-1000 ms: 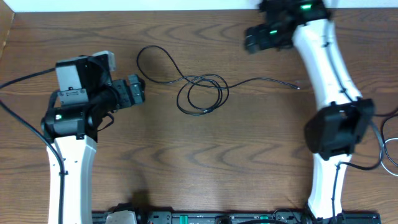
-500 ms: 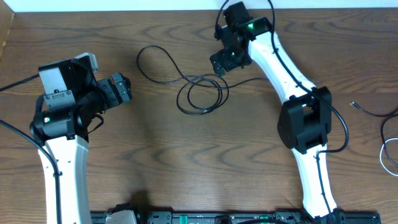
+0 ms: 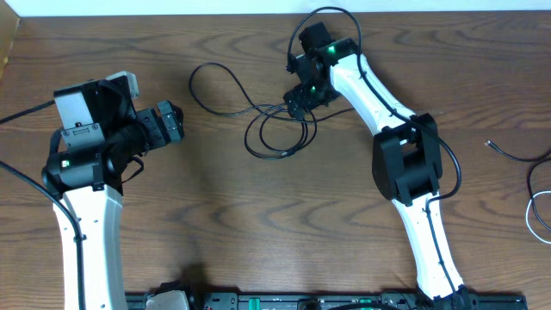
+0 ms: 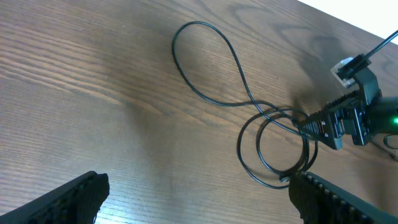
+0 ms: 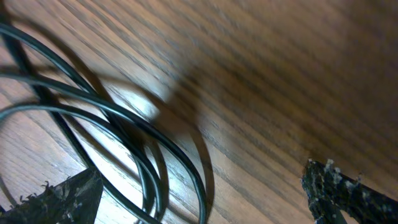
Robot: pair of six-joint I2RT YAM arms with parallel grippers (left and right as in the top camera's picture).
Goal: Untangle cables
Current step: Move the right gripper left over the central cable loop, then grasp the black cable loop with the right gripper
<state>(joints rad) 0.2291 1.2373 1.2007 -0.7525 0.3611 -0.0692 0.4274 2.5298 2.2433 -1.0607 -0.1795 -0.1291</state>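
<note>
The black cable [image 3: 280, 131] lies on the wooden table: one wide loop at the back left [image 3: 213, 86] and a tighter coil in the middle. My right gripper [image 3: 295, 108] is down over the coil's back right part, open. In the right wrist view several cable strands [image 5: 127, 140] run between its fingertips [image 5: 59, 199], nearer the left one, and nothing is gripped. My left gripper [image 3: 178, 122] hovers open to the left of the coil, and its wrist view shows the coil [image 4: 280, 152] ahead on the right. A white cable [image 3: 531, 215] curls at the right edge.
A thin black cord with a small plug end [image 3: 491, 145] lies at the far right, near the white one. The table's back edge meets a white wall [image 3: 172, 7]. The arm bases stand at the front edge.
My right arm has swung from the back right corner leftwards and down onto the coil. The left arm has drawn back a little to the left. The cable has not moved.
</note>
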